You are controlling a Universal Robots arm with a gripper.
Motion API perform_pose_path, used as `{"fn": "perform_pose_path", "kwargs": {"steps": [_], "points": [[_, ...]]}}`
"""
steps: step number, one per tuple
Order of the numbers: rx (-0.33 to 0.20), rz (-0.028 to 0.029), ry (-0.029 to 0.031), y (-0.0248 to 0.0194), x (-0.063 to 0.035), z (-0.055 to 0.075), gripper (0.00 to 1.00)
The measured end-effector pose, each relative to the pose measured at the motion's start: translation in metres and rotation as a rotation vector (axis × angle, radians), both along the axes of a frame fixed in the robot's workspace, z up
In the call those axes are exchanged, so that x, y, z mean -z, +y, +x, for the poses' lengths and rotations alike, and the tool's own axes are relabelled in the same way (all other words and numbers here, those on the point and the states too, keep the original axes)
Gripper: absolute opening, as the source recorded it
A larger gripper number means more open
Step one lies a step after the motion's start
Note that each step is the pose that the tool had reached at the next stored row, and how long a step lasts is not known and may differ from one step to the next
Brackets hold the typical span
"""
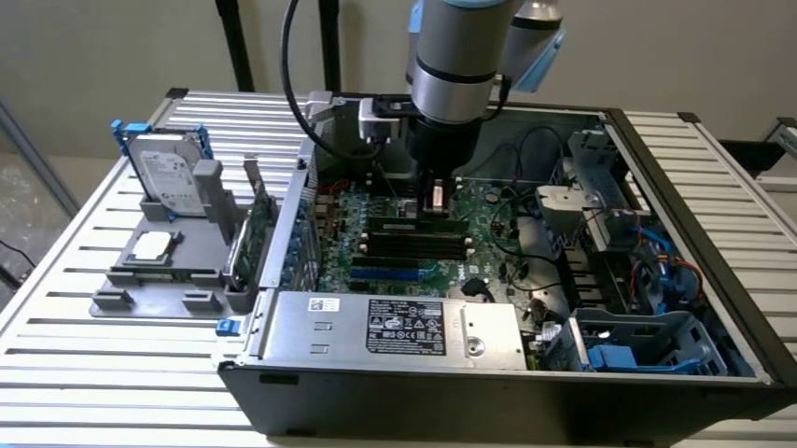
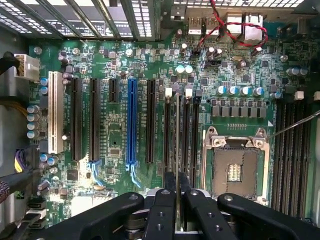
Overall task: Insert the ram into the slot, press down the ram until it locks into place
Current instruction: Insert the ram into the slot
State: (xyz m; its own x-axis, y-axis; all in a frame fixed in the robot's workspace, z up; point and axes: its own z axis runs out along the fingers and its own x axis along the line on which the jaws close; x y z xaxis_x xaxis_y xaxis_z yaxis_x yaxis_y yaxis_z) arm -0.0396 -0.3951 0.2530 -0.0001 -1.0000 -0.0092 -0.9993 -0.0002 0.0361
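We find the gripper (image 2: pixel 177 186) closed to a narrow gap. Its two black fingers (image 2: pixel 162 210) pinch the ram (image 2: pixel 177 135) by its flat faces. The ram stands on edge between them and runs straight out ahead of the fingertips, so the wrist view gives us little more than its thin top edge. We judge that this grip is meant to keep the stick upright and square to the board, since a tilted stick would bind at the mouth of a slot.

Directly beneath the tool lies the bank of black memory slots (image 2: pixel 192 135) on the motherboard (image 2: pixel 110 132). The ram's edge lines up lengthwise with one of them. The white latch tabs (image 2: pixel 188 92) sit at the end of the bank farthest from the fingers. We cannot tell whether a latch has closed on the stick, nor how deep it sits.

To one side of the fingers is the processor socket (image 2: pixel 235 170). To the other is the blue expansion slot (image 2: pixel 132 120), well apart from the ram.

In the exterior view the arm reaches straight down into the open computer case (image 1: pixel 498 387), with the ram level below the tool. We judge that this vertical stance suits a downward press. Insertion appears to be under way, and locking is not confirmed.
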Motion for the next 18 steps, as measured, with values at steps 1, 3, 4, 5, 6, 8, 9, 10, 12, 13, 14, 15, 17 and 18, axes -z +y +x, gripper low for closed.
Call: {"fn": "perform_pose_path", "kwargs": {"steps": [1, 3, 4, 5, 6, 8, 9, 10, 12, 13, 14, 15, 17, 18], "points": [[0.000, -0.0001, 0.0000, -0.0003, 0.0015, 0.000, 0.14], [0.000, -0.0021, 0.0001, -0.0006, 0.0041, 0.000, 0.14], [0.000, -0.0030, 0.0000, -0.0006, 0.0054, 0.000, 0.14], [0.000, -0.0036, 0.0000, -0.0006, 0.0068, 0.000, 0.14], [0.000, -0.0041, 0.0000, -0.0008, 0.0082, 0.000, 0.14], [0.000, -0.0052, 0.0001, -0.0009, 0.0108, 0.000, 0.14], [0.000, -0.0057, 0.0002, -0.0009, 0.0120, 0.000, 0.14], [0.000, -0.0061, 0.0003, -0.0009, 0.0132, 0.000, 0.14], [0.000, -0.0065, 0.0011, -0.0012, 0.0149, 0.000, 0.14], [0.000, -0.0066, 0.0015, -0.0015, 0.0154, 0.000, 0.14], [0.000, -0.0065, 0.0016, -0.0015, 0.0159, 0.001, 0.14], [0.000, -0.0065, 0.0018, -0.0016, 0.0163, 0.001, 0.14], [0.000, -0.0066, 0.0019, -0.0019, 0.0167, 0.001, 0.14], [0.000, -0.0066, 0.0019, -0.0019, 0.0169, 0.001, 0.14]]}}
